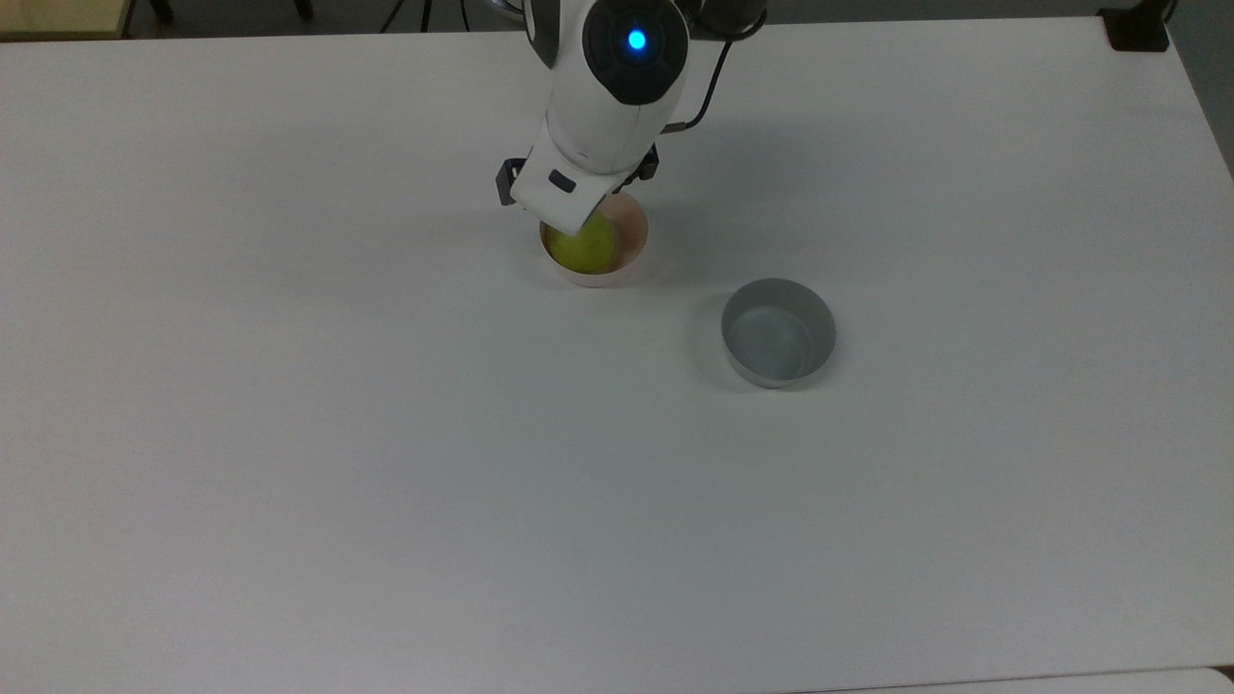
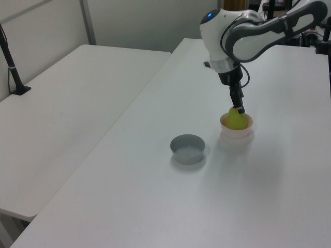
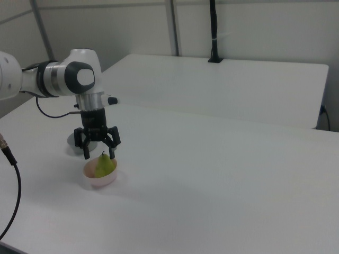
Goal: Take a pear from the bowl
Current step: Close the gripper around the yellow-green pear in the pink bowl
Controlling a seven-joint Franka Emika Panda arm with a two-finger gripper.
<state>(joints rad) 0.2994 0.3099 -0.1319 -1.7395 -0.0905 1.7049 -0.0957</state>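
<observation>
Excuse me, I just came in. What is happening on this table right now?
A white robot arm is reaching down to a small yellow-green pear that sits in a small pale pink bowl. Its black two-finger gripper is open, with one finger on each side of the pear's top, and it has not closed on the fruit. An empty round grey bowl stands apart on the white table, untouched.
</observation>
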